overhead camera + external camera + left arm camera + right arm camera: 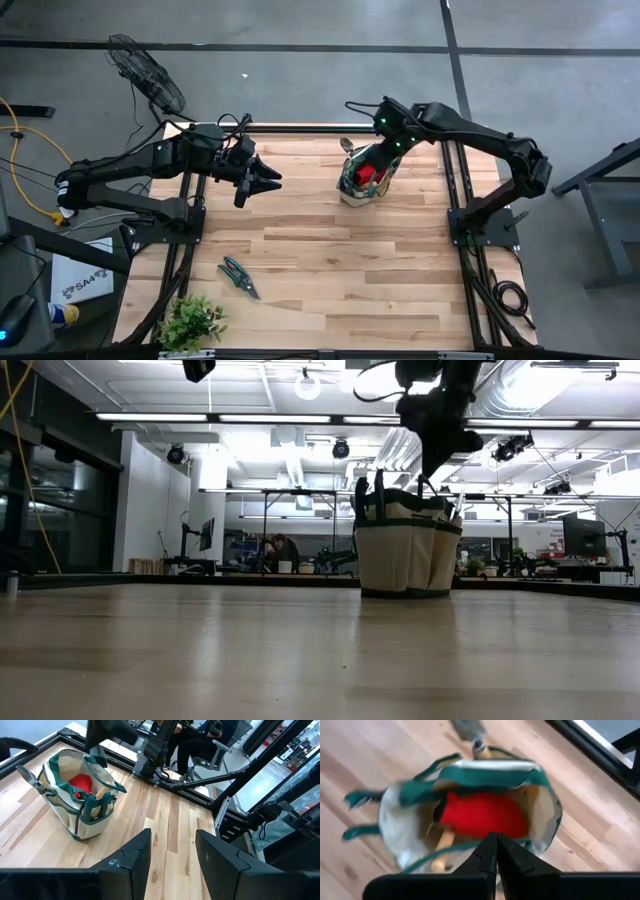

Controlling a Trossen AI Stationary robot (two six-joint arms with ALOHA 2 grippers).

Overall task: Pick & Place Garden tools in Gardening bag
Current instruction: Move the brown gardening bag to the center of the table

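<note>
The beige gardening bag with green trim stands upright on its base at the table's far right; it also shows in the low view. Inside it lie a red bundle and a wooden handle. A metal tool sticks out at the bag's far side. Dark green pruning shears lie flat on the table at the near left. My right gripper is shut and empty just above the bag's opening. My left gripper is open and empty, held above the table left of the bag.
A leafy green plant stands at the table's near left corner. Bare wood lies between the shears and the bag. The black frame rails run along the table's sides.
</note>
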